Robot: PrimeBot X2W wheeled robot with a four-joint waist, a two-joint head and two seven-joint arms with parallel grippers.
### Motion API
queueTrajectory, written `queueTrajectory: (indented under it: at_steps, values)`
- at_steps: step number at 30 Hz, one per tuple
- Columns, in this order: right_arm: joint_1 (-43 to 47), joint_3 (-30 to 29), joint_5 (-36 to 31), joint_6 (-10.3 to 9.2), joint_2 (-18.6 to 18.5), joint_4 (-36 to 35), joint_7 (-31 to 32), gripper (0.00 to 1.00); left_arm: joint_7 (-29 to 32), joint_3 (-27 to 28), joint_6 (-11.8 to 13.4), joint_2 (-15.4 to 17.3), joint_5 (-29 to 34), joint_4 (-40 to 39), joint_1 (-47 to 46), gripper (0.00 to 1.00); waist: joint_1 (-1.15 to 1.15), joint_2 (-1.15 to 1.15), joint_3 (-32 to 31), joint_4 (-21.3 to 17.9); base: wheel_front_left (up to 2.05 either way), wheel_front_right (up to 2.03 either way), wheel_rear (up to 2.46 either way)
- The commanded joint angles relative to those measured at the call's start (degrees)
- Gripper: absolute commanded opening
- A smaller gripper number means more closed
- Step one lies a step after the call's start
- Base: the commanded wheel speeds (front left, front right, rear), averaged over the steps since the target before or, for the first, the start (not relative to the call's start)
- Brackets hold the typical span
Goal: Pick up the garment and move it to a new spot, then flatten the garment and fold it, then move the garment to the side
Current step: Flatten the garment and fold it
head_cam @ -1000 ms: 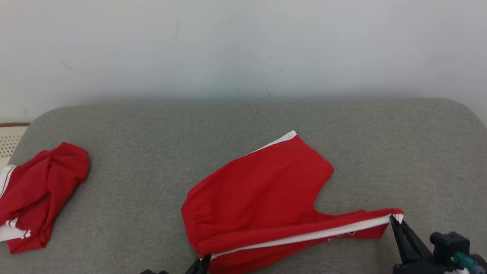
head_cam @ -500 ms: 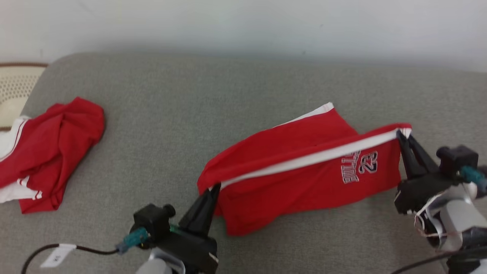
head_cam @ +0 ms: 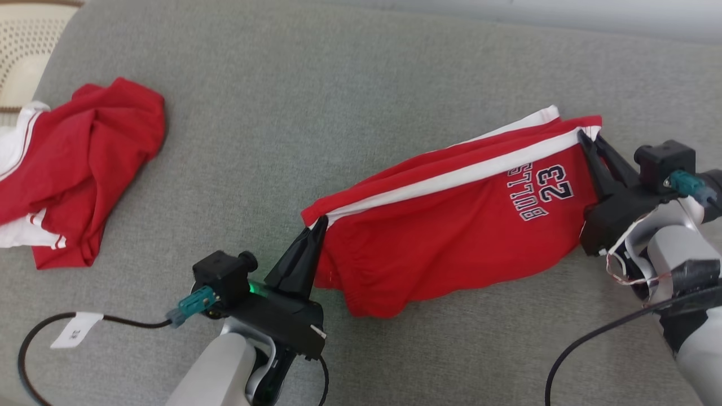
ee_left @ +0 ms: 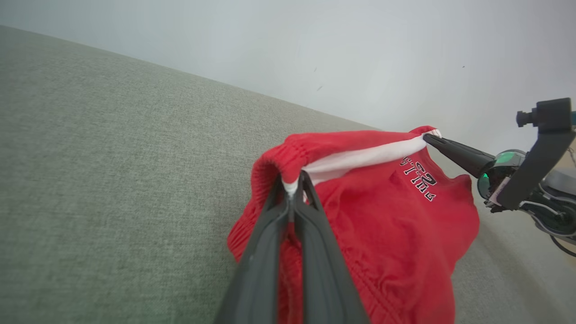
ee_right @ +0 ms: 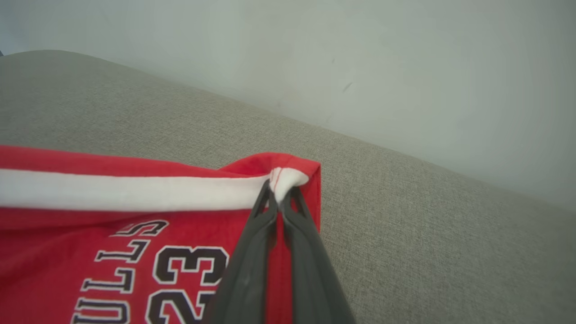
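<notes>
Head view: the grey cushion (head_cam: 338, 84) ends at 12 o'clock against a pale wall (head_cam: 620, 11), and its rounded corner sits at 11 o'clock beside a cream perforated surface (head_cam: 22, 51). A crumpled red garment (head_cam: 84, 169) lies at 9 o'clock by the cushion's left edge, well apart from my work. Between it and the red shorts (head_cam: 451, 237) there is a broad stretch of bare cushion, from 10 to 12 o'clock, and more bare cloth at 6 o'clock.

I hold the shorts right of centre, pulled taut between my two tools. My left gripper (head_cam: 321, 221) is pinched tight on the gathered waistband corner, and my right gripper (head_cam: 584, 135) is pinched tight on the hem corner. The long axis runs from 8 o'clock up to 2 o'clock, with the white stripe (head_cam: 451, 177) along the upper edge. The lettering (head_cam: 544, 192) sits near the right end, turned sideways. The loose lower part sags toward 6 o'clock; I cannot tell whether it touches the cushion
</notes>
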Motion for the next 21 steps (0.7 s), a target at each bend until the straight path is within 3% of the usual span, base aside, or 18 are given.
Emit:
queueTrajectory:
  at_steps: [1,7,8,10,11,12,14,15,16,17,18,21]
  values:
    - [-1.0,0.7,0.5,-0.10,-0.4,1.1,0.0,0.00,-0.1,-0.3,0.1,0.1,-0.4,0.3,-0.9,0.00,-0.02,-0.01,2.2,1.6,0.00,0.00,0.00]
    - [-4.5,2.2,1.2,-0.10,0.0,3.7,0.0,0.00,-0.1,-1.4,0.1,0.1,-1.1,0.5,-2.9,0.00,-0.02,-0.01,3.8,2.3,0.00,0.00,0.00]
    - [-4.9,2.2,1.4,-0.10,0.0,4.0,0.0,0.07,-0.1,-1.3,0.1,0.1,-1.3,0.5,-3.0,0.00,-0.02,-0.01,4.0,2.4,0.00,0.00,0.00]
    - [-5.5,2.0,1.7,-0.10,0.0,4.4,0.0,0.61,-0.1,-1.1,0.1,0.1,-1.5,0.4,-3.4,0.00,-0.02,-0.01,4.2,2.6,0.00,0.00,0.00]
    - [-5.7,1.8,1.8,-0.10,0.0,4.6,0.0,0.79,-0.1,-1.0,0.1,0.1,-1.6,0.4,-3.5,0.00,-0.02,-0.01,4.3,2.6,0.00,0.00,0.00]
    - [-5.8,1.5,1.8,-0.10,0.1,4.6,0.0,0.86,-0.1,-0.8,0.1,0.1,-1.7,0.3,-3.5,0.00,-0.02,-0.01,4.3,2.7,0.00,0.00,0.00]
    - [-5.9,1.1,1.5,-0.10,0.2,4.5,0.0,0.84,-0.1,-0.6,0.1,0.1,-1.7,0.3,-3.4,0.04,-0.02,-0.01,4.4,2.7,0.00,0.00,0.00]
    - [-5.9,0.7,1.3,-0.10,0.3,4.4,0.0,1.00,-0.1,-0.1,0.1,0.1,-1.6,0.2,-3.3,0.14,-0.02,-0.01,4.4,2.7,0.00,0.00,0.00]
    - [-6.1,0.0,1.0,-0.11,0.3,4.2,0.0,1.00,-0.1,0.1,0.1,0.1,-1.3,0.2,-3.1,0.46,-0.02,-0.01,4.4,2.6,0.00,0.00,0.00]
    - [-6.3,-0.9,0.7,-0.10,0.4,3.9,0.0,1.00,-0.1,0.3,0.1,0.1,-1.2,0.3,-2.9,0.93,-0.02,-0.01,4.4,2.6,0.00,0.00,0.00]
    - [-6.0,-1.5,0.3,-0.10,0.7,3.8,0.0,1.00,-0.1,0.5,0.1,0.1,-0.5,0.4,-2.7,1.00,-0.02,-0.01,4.3,2.5,0.00,0.00,0.00]
    - [-4.3,-3.1,-0.7,-0.10,0.9,3.1,0.0,1.00,-0.1,1.4,0.1,0.1,1.8,0.5,-1.9,1.00,-0.02,-0.01,3.9,2.4,0.00,0.00,0.00]
